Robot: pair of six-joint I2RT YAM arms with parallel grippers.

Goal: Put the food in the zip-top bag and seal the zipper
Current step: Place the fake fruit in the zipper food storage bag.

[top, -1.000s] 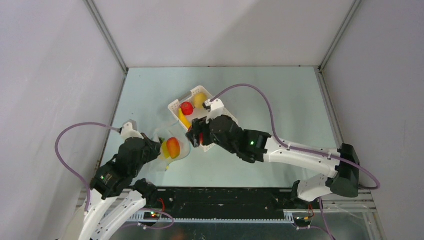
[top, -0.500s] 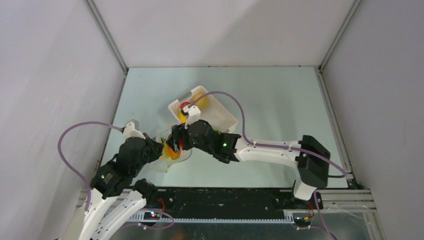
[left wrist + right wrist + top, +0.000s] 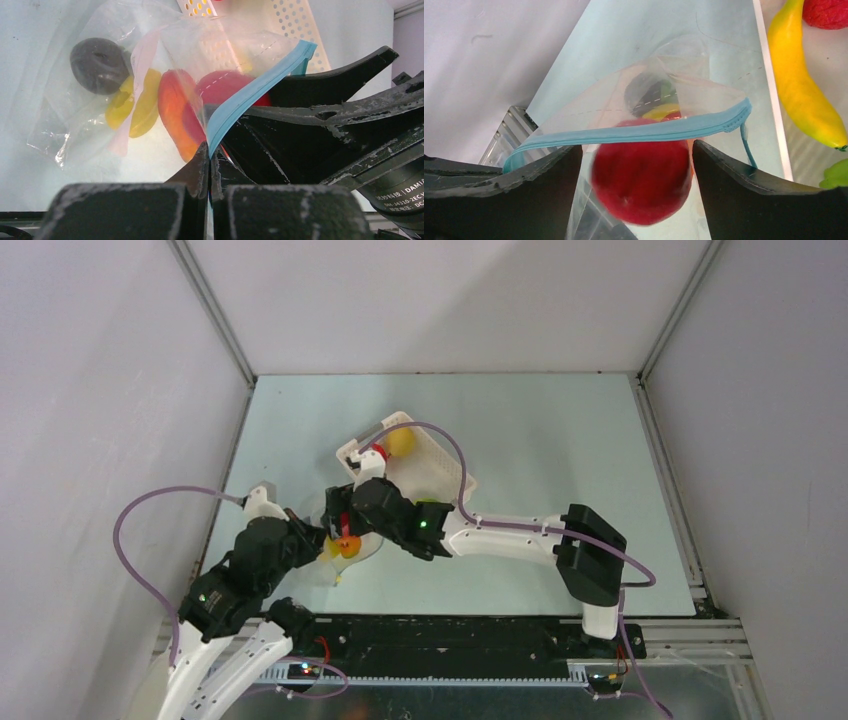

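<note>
The zip-top bag (image 3: 85, 125) lies on the table with a dark round piece, yellow pieces (image 3: 135, 102) and an orange-red mango (image 3: 172, 112) inside. My left gripper (image 3: 209, 150) is shut on the blue zipper (image 3: 250, 95) and holds the mouth up. My right gripper (image 3: 638, 150) hangs over the mouth, open. A red apple (image 3: 641, 177) sits blurred between its fingers, with a gap on each side, just behind the zipper (image 3: 634, 132). In the top view both grippers meet at the bag (image 3: 335, 550).
The white slotted basket (image 3: 440, 455) stands just behind the bag and holds a lemon (image 3: 401, 440), a banana (image 3: 799, 90), another red apple (image 3: 826, 12) and a green piece (image 3: 836, 175). Grey walls close in the table on three sides.
My right arm swung left from the basket to the bag mouth with the red apple. Its jaws have widened and the apple is loose between them. The left arm held still.
</note>
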